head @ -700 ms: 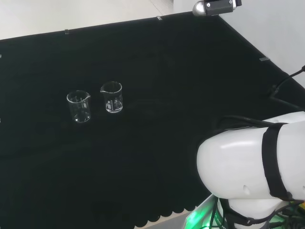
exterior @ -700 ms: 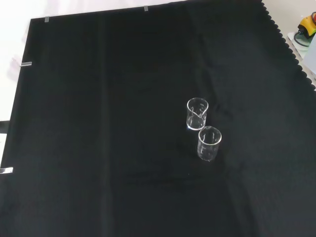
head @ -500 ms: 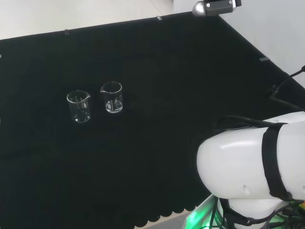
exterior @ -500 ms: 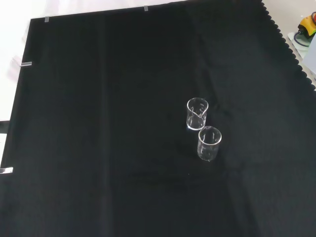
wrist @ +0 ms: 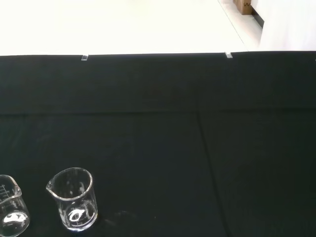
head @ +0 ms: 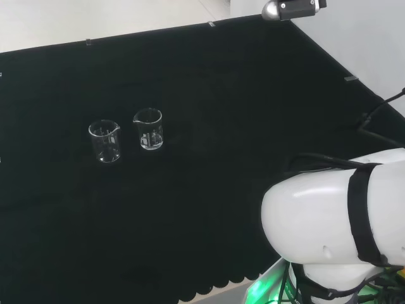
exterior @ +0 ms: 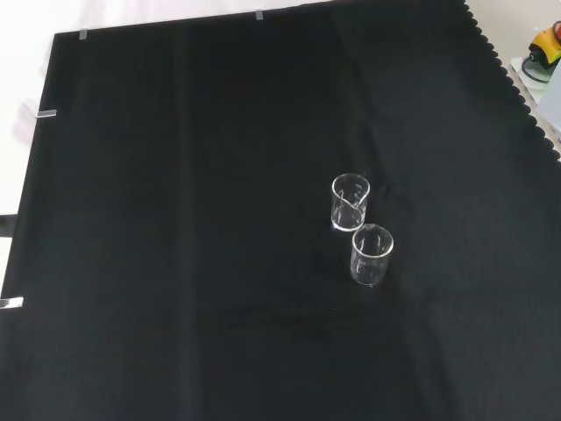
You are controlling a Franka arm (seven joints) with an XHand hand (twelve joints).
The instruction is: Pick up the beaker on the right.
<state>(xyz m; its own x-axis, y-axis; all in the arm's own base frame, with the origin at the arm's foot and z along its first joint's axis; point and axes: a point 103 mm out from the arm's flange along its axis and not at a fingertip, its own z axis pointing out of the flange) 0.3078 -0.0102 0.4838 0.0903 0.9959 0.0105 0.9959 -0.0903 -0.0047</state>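
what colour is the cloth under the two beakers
Black; the cloth under both clear beakers shows best in the front view.

The worktop [exterior: 175,263] is covered with a black cloth [head: 221,95] that reaches its edges; one edge of the cloth is scalloped. Two clear glass beakers stand upright on it, close together but apart, well in from every edge. In the head view the right beaker [head: 149,129] stands beside the left beaker [head: 105,140]; both look empty.
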